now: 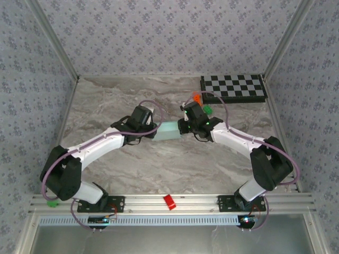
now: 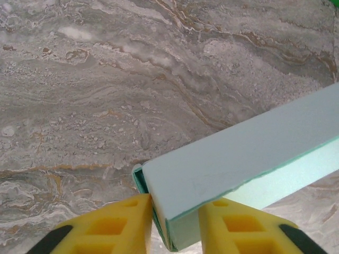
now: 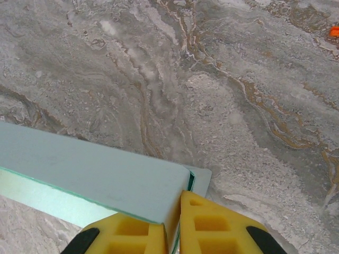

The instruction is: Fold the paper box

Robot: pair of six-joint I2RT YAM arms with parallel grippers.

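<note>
One pale aqua paper box [image 1: 169,129], already shaped into a long closed block, is positioned crosswise over the middle of the grey marbled table [image 1: 106,106]. It is sitting between the two arms. Whether it is resting on the surface or hanging just above it is unclear.

At the box's left end, the left gripper [image 1: 154,128] is meeting it. In the left wrist view its yellow fingers [image 2: 114,227] are standing on either side of the box's end corner, with a darker green flap edge showing beside the left finger. They are sitting close against the card, but whether they are squeezing it cannot be told.

At the other end, the right gripper [image 1: 183,127] is reaching in. In the right wrist view its yellow fingers [image 3: 212,227] are almost together and pinching the thin end wall of the box between them.

Just behind the right gripper, a small orange piece [image 1: 196,98] and a small green piece [image 1: 208,109] are lying on the table. Farther back, a black-and-white checkered board [image 1: 233,88] is lying in the far right corner. Nearest the camera, a red block [image 1: 169,201] is sitting on the metal rail [image 1: 175,199] between the arm bases.
</note>
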